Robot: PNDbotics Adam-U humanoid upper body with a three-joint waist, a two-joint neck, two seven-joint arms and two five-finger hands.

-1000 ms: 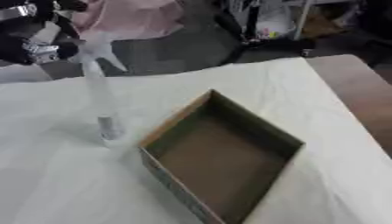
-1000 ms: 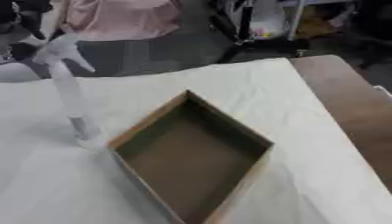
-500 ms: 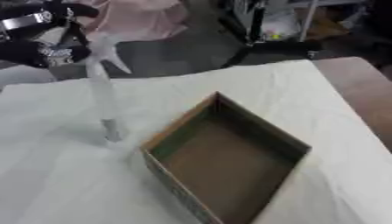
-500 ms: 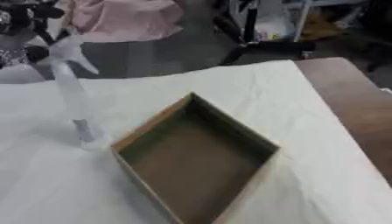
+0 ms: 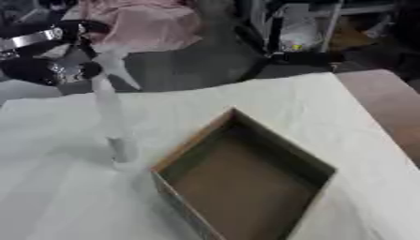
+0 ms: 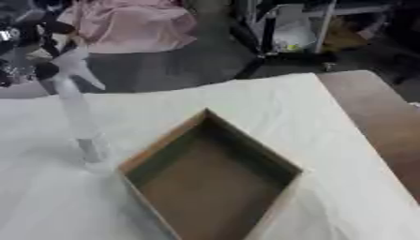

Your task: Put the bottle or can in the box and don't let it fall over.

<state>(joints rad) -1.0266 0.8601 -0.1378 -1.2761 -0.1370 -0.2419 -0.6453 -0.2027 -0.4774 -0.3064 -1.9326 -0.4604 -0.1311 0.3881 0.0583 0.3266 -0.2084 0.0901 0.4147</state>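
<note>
white cloth (image 5: 246, 101) on table | pink fabric (image 5: 144, 23) | metal rack (image 5: 303, 28)

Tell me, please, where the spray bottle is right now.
The spray bottle stands upright on the white cloth, just left of the open box, its top at the left hand.

No text, brand, number or sign can be read anywhere. The spray bottle (image 5: 113, 117) has a darker band near its base that may be a label, but nothing on it is legible. The cardboard box (image 5: 246, 176) shows faint printing, not legible.
</note>
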